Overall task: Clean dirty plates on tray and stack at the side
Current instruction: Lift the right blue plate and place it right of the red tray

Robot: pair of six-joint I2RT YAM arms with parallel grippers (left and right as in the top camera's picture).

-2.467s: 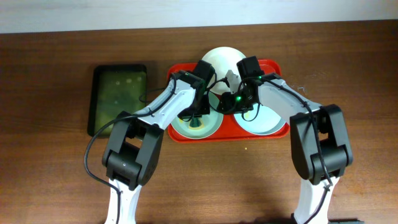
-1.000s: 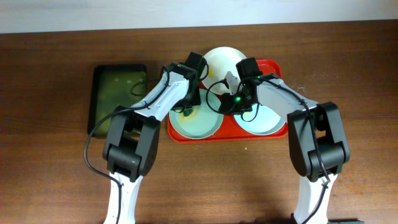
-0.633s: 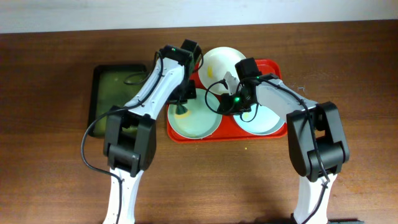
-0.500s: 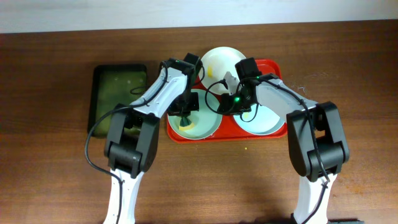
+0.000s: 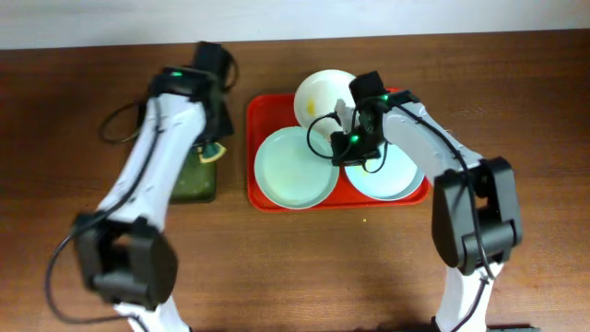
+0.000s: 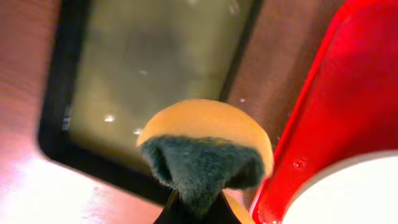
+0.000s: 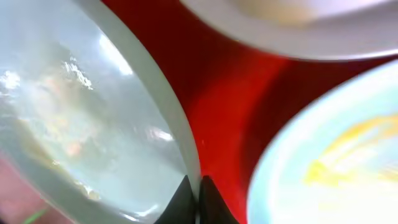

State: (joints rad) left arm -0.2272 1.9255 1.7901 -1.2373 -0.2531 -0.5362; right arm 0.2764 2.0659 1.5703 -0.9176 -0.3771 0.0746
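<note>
The red tray (image 5: 261, 106) holds three plates. The left mint plate (image 5: 293, 171) looks wiped. The white plate (image 5: 323, 95) and the right mint plate (image 5: 392, 180) carry yellow smears. My right gripper (image 5: 337, 146) is shut on the left mint plate's right rim; the right wrist view shows its jaws (image 7: 194, 198) pinching that rim (image 7: 93, 124), with the smeared mint plate (image 7: 336, 168) on the right. My left gripper (image 5: 210, 148) is shut on a yellow and dark green sponge (image 6: 205, 155), held over the dark tray (image 6: 155, 62), left of the red tray (image 6: 348, 93).
The dark green-black tray (image 5: 194, 182) lies left of the red tray, mostly under my left arm. Bare wooden table (image 5: 304, 267) lies in front of both trays. The white wall edge runs along the back.
My left arm has swung left off the left mint plate, carrying the sponge over to the dark tray. My right gripper has just closed on the plate's rim.
</note>
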